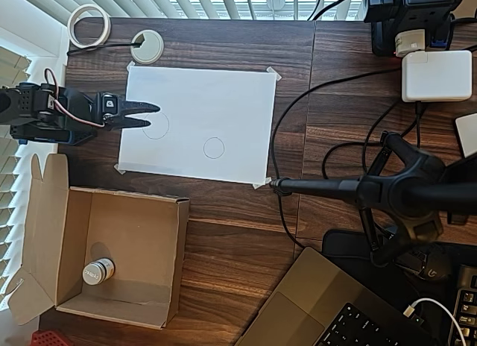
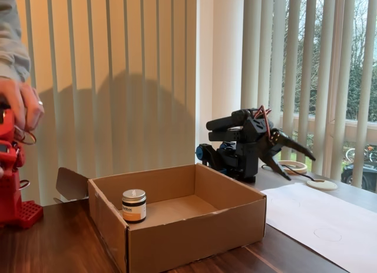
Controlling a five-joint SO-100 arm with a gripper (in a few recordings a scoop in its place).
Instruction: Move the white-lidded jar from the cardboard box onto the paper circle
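1. We find the white-lidded jar (image 1: 98,271) upright on the floor of the cardboard box (image 1: 134,212), lower left of the overhead view, near the box's left wall. In the fixed view the jar (image 2: 134,205) stands in the box's (image 2: 194,229) left rear part, orange label facing us.
2. The pincer (image 1: 144,115) hangs at the left edge of the white paper sheet (image 1: 223,107), upper left of the overhead view, well apart from the box. In the fixed view the pincer (image 2: 297,161) points right and down, raised off the table (image 1: 238,234).
3. Its jaws stand moderately spread and hold nothing.
4. The paper circle (image 1: 214,148), the smaller outline, is bare; the larger circle (image 1: 156,125) lies just beside the pincer tips.
5. Our judgement: nothing is done yet. Reaching into the box, grasping, lifting, carrying and setting down all remain.
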